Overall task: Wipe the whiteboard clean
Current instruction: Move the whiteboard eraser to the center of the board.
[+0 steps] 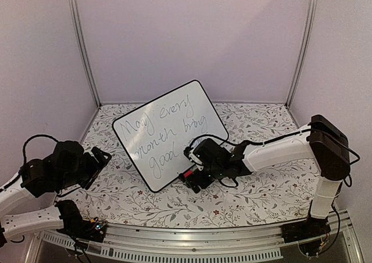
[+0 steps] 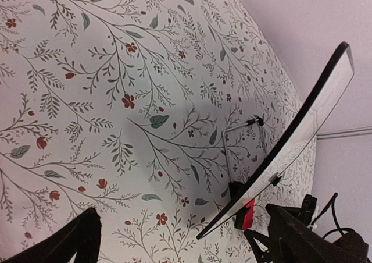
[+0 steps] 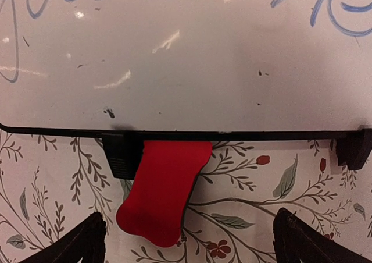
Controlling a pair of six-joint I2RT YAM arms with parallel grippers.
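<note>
The whiteboard (image 1: 168, 132), covered in handwriting, stands tilted mid-table on the floral tablecloth (image 1: 256, 193). A red eraser (image 3: 163, 190) lies at its lower edge. The left gripper (image 2: 180, 240) and right gripper (image 3: 189, 242) have jaws spread, empty.

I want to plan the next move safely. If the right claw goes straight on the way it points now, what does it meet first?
Probably the red eraser, lying just ahead of the open right claw. Right behind it stands the bottom edge of the whiteboard. Exact depth is unclear.

whiteboard (image 1: 168, 134) on table (image 1: 261, 193) | eraser (image 3: 164, 190) at whiteboard's lower edge | right gripper (image 3: 189, 240) before eraser
</note>
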